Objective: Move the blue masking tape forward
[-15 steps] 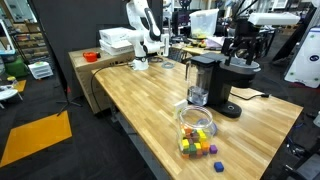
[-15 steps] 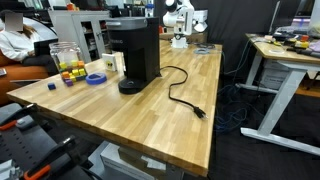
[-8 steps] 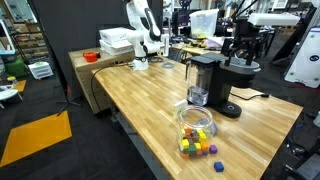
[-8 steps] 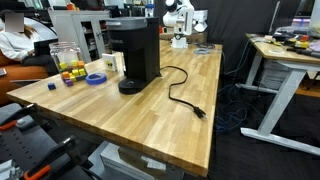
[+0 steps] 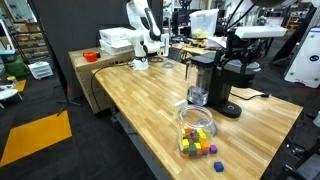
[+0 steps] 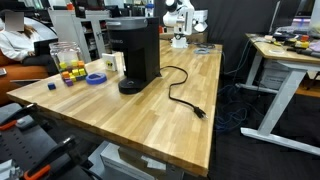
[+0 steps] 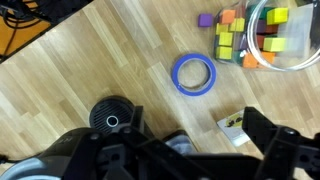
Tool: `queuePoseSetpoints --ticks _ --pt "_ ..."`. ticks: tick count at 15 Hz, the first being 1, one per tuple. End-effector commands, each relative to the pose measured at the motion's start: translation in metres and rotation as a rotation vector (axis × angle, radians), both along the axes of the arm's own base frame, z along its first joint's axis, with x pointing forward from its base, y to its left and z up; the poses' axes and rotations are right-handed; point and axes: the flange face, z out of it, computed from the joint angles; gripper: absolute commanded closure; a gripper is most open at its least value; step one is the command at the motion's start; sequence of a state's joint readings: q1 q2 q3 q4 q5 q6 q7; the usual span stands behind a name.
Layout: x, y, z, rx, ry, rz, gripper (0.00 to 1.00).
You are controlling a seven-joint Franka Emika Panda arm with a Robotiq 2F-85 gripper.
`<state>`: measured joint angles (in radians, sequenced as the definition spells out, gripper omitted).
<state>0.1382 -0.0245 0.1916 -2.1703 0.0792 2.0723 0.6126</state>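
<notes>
Tape: blue masking tape (image 7: 177, 76) lies flat on the bench (image 7: 90, 60), apart from its neighbours, with the jar (image 6: 68, 62) to its left and the coffee machine (image 6: 138, 50) to its right.
Jar: clear and upright, holding coloured cubes; loose cubes (image 7: 226, 38) lie on the bench beside it.
Claw: claw (image 7: 185, 155) hangs high above the tape, jaws spread, nothing held.
Reason: probably an overhead line-up, with the ring's open centre left free for a straight descent.

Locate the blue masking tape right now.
In an exterior view the blue masking tape lies flat on the wooden table, between the jar of coloured cubes and the coffee maker.
</notes>
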Motion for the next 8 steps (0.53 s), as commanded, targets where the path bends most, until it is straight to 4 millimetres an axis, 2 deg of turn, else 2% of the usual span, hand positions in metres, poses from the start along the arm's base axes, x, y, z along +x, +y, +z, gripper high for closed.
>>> queuePoseSetpoints --ticks 1,3,8 --pt "0.01 0.001 -0.021 -0.065 0.014 -0.076 0.0" --pt "0.01 0.004 -0.034 -0.061 0.031 -0.107 0.0" --pt "0.006 0.001 -0.038 -0.059 0.048 -0.083 0.0"
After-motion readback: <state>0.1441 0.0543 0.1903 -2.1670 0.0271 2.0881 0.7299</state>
